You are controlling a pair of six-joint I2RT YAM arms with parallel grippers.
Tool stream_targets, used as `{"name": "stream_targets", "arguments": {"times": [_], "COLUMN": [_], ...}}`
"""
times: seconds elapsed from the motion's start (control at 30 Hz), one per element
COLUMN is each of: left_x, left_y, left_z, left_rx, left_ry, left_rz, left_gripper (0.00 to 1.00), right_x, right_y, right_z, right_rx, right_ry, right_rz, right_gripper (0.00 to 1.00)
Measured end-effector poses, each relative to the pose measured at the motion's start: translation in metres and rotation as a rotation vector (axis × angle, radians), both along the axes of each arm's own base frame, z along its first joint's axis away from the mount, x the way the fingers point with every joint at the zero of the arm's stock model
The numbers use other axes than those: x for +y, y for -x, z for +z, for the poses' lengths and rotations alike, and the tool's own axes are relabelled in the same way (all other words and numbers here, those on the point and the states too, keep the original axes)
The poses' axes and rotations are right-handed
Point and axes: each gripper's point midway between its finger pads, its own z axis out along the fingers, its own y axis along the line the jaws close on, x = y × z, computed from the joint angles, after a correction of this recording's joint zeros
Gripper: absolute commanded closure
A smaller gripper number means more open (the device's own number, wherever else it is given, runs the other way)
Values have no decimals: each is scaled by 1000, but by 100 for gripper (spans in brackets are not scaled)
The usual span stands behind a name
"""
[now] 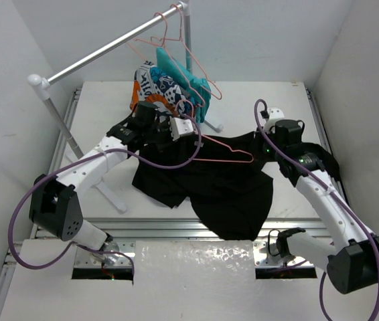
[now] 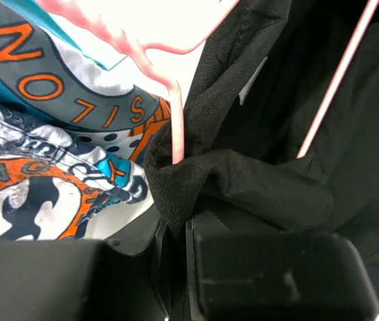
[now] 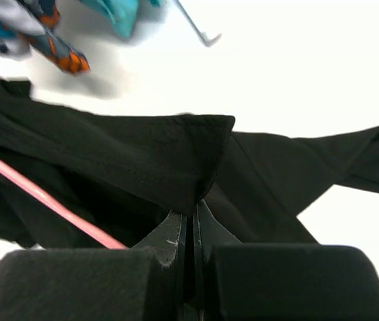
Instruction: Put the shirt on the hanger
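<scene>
White walls box a white worktop [image 1: 102,107]; rack [image 1: 102,48] at 11 o'clock; left claw [image 2: 186,231] and right claw [image 3: 194,221] each clamp the shirt [image 1: 223,194].

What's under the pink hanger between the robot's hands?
The black shirt lies under the hanger. One wire of it dips into a fold of the shirt, so that part is hidden, and so is the table beneath.

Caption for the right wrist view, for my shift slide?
Right gripper shut on a raised fold of the black shirt, with the pink hanger wire slanting past at lower left.
</scene>
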Motion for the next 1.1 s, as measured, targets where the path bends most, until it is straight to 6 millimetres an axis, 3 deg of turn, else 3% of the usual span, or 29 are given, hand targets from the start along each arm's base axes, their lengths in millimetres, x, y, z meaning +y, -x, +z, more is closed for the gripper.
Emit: {"name": "stream_targets", "arguments": {"times": [0.4,0.53,0.63,0.7,0.73,0.87,0.97,1.03,1.1], "left_x": [13,18,16,12,10,6,5,7,10], "left_y": [-22,-26,-16,-4,3,23,33,36,36], "left_z": [7,10,15,21,24,23,11,2,-5], "left_rx": [-116,-147,-139,-128,-124,-96,-67,-54,-60], "left_ry": [-78,-102,-80,-51,-36,-12,-25,-47,-78], "left_rz": [73,75,28,-26,-59,-137,-175,-184,-179], "left_gripper": [100,100,100,100,100,100,100,100,100], "right_x": [6,17,21,22,22,19,15,10,6], "right_y": [3,10,18,25,28,30,25,21,19], "right_z": [-20,-19,-21,-21,-20,-3,11,21,32], "right_rx": [63,57,46,24,6,-77,-125,-149,-163], "right_ry": [69,49,26,18,21,54,95,131,157], "right_rz": [105,206,262,294,305,328,330,317,307], "right_gripper": [100,83,40,20,17,17,28,41,42]}}
